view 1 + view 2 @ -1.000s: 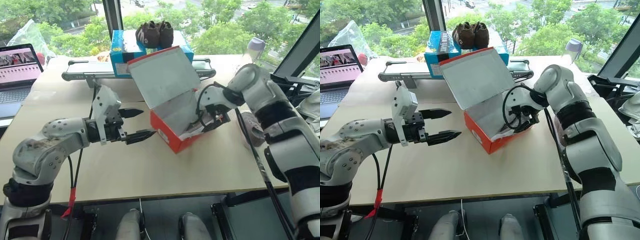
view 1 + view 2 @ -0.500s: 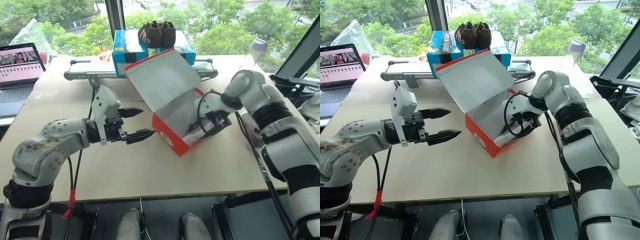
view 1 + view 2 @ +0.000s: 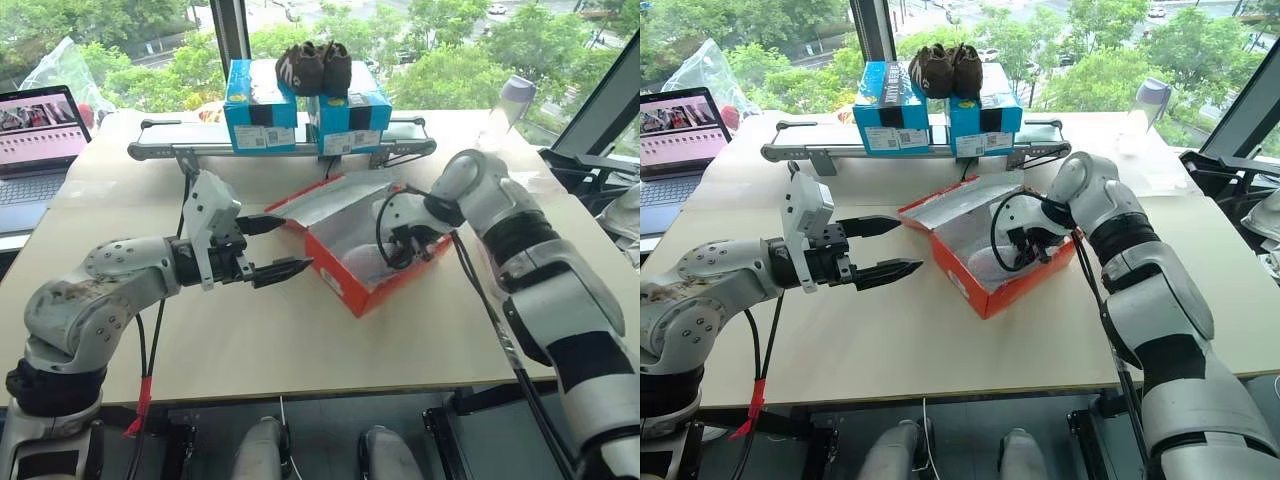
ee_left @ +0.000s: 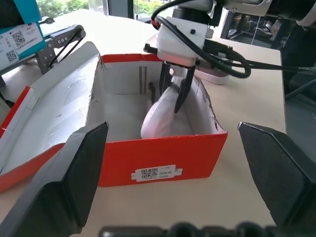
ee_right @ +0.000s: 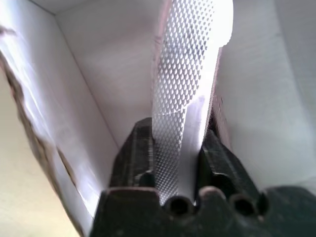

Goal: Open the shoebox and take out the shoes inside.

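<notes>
shoebox (image 3: pixel 350 262) lid dropped from upright to flat open toward the rear; right end effector (image 4: pixel 174 94) went from wide open to clamped on a shoe (image 4: pixel 165 116) sole.

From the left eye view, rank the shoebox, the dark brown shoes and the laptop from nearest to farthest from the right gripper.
1. shoebox: right gripper reaches inside it.
2. dark brown shoes: beyond, on the blue boxes.
3. laptop: table's far left edge.

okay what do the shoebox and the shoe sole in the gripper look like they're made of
Shoebox: looks like cardboard, matte red-orange outside, plain white inside; its walls are thin with frayed edges. Shoe: the sole pinched by the right gripper is white with a fine dotted tread, probably rubber or foam; which, the look leaves open.
</notes>
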